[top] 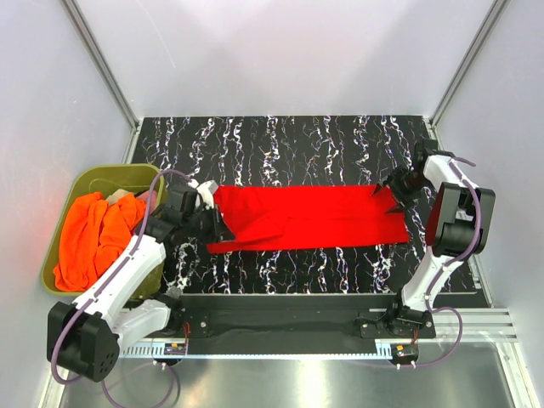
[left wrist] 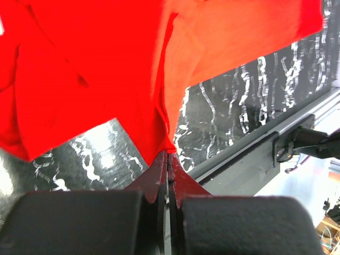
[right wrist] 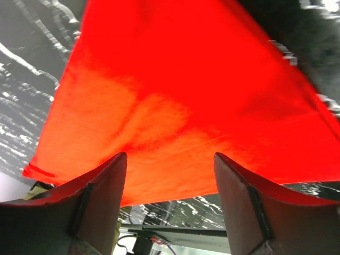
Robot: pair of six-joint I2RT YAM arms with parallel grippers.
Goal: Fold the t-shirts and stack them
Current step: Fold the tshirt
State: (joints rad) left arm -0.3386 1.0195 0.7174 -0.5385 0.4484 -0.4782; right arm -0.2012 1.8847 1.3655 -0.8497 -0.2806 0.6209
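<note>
1. The left gripper point(left wrist: 169, 158) is closed tight on a corner of the red shirt point(left wrist: 106, 69). The cloth rises to a peak between its fingertips, so the bite is a small one at the very edge.
2. The right gripper point(right wrist: 170, 159) has its jaws wide apart and holds nothing. It hovers over the shirt's right end, where the cloth lies flat beneath it.
3. The shirt lies as a long, narrow band across the table point(top: 297, 144), running from one gripper to the other. Its near-left edge is rumpled into a loose flap, while the right end looks smooth.
4. The step in hand is probably gripping the right end so the band can be folded end over end.
5. To do it well, lower the right jaws over the edge, take every layer, and close fully before lifting.
6. Lift both ends together and keep the band lightly taut. A hard tug could pull the cloth out of the slim left pinch.
7. Far left, the tub point(top: 85, 178) holds orange shirts point(top: 93, 238), well apart from the red one.
</note>
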